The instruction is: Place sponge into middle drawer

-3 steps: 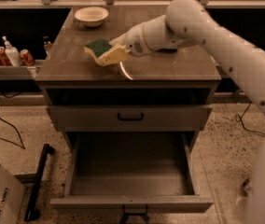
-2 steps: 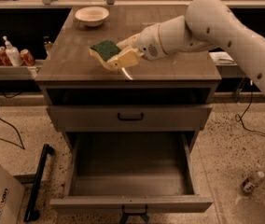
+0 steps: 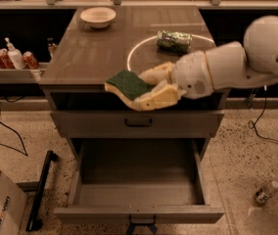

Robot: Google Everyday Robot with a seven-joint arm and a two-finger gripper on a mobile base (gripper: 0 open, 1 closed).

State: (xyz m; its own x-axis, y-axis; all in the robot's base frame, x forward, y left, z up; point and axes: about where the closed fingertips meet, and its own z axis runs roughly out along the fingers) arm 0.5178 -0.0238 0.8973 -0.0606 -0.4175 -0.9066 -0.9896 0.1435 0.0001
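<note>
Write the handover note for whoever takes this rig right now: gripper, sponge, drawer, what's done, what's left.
Gripper: shut on the sponge, at the front edge of the cabinet top.
Sponge: off the surface, green face up, above the closed upper drawer front.
Middle drawer: pulled open below; the sponge is not in it.
Done: sponge grasped and lifted, drawer open.
Left: bring the sponge forward and down over the drawer floor, release, withdraw.
</note>
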